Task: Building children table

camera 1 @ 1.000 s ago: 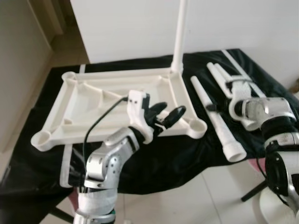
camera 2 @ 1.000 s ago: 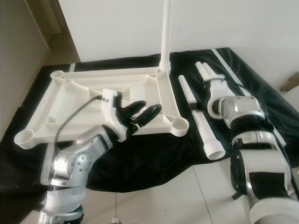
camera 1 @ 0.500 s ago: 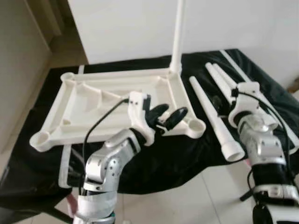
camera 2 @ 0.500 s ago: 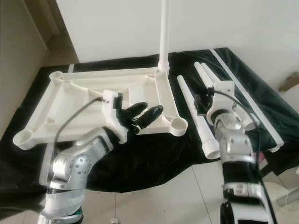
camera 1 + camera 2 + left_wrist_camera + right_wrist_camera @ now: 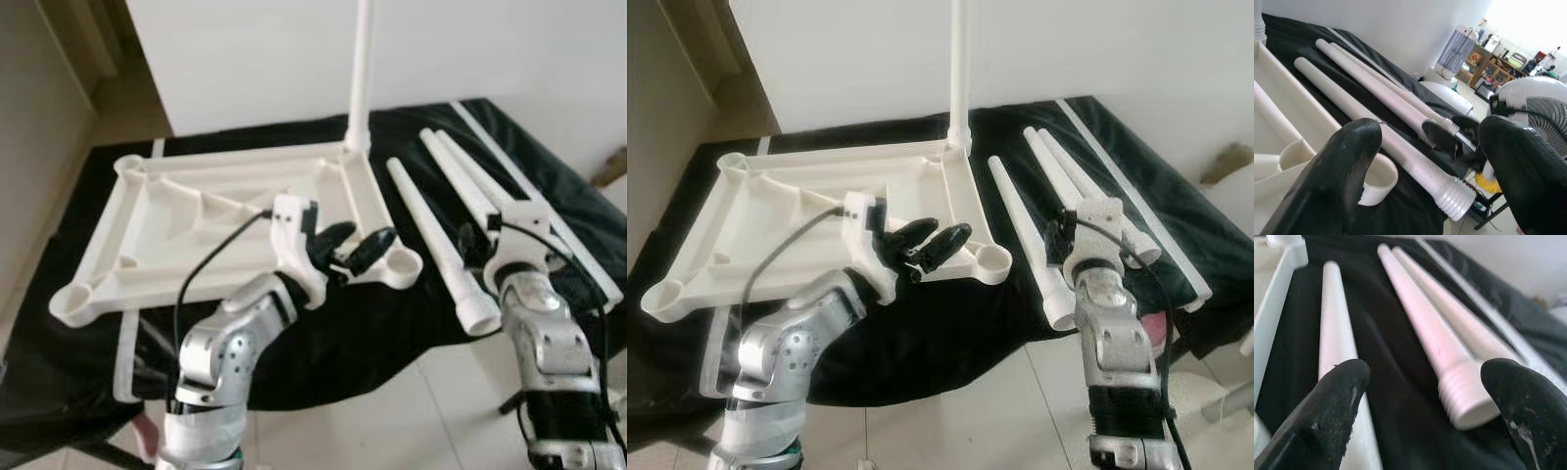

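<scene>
Table parts: an upturned white plastic tabletop (image 5: 225, 211) is laid on a black cloth (image 5: 323, 323); one white leg (image 5: 361, 73) is stood upright in its far corner socket.
Left gripper (image 5: 355, 247): held open and empty over the tabletop's near right corner socket (image 5: 403, 262).
Right gripper (image 5: 1420, 396): held open and empty, nearer the loose legs.
Loose tapered white plastic legs (image 5: 1437, 340): laid on the cloth just ahead of the right fingers, long axes running away from them, threaded ends nearest.
Hidden: the upright leg's top is cut off.

No readable text, labels or numbers anywhere.
</scene>
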`<state>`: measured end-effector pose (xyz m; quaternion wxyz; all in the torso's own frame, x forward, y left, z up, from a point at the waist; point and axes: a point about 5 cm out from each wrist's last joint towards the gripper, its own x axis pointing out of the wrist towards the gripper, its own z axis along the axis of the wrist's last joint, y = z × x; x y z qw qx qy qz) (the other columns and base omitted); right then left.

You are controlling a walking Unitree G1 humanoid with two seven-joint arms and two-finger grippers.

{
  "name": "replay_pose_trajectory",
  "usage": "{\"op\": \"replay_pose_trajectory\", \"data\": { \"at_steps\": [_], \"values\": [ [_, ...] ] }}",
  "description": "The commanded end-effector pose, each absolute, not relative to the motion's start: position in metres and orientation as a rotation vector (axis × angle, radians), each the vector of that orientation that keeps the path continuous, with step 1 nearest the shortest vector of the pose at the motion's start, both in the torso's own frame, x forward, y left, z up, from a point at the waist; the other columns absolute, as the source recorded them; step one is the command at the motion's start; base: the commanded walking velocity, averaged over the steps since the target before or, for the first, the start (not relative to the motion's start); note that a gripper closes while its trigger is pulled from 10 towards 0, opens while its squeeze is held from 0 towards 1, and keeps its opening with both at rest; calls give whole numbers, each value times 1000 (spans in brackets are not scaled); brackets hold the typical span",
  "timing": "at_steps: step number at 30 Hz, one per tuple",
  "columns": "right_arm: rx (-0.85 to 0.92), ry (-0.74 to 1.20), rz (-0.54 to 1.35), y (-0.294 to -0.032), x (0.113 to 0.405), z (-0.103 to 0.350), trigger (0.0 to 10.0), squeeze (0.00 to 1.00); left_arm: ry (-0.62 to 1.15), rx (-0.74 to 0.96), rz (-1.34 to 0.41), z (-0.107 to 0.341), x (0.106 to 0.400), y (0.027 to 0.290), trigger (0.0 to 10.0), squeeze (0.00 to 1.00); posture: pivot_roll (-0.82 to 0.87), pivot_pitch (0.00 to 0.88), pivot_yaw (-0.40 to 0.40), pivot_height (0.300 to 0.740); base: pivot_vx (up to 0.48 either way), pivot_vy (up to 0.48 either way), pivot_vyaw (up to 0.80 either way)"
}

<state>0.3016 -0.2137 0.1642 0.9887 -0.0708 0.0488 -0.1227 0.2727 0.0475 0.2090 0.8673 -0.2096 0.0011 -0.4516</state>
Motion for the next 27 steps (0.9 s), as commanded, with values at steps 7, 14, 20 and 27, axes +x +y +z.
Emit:
{"op": "replay_pose_trajectory", "data": {
  "at_steps": [7,14,20,27],
  "values": [
    [-38,249,-220,-205,304,162,10000,0,12,-437,-938,209,271,48,10000,0,2,35,27,740,0,0,0],
    [-1,338,-148,-206,315,170,10000,0,14,-438,-935,210,271,49,10000,0,8,34,29,740,0,0,0],
    [0,387,-175,-213,320,175,10000,0,12,-437,-931,211,272,50,10000,0,8,34,29,740,0,0,0],
    [-27,456,-212,-216,318,177,10000,0,13,-438,-927,212,273,51,10000,0,16,30,31,740,0,0,0]
  ]
}}
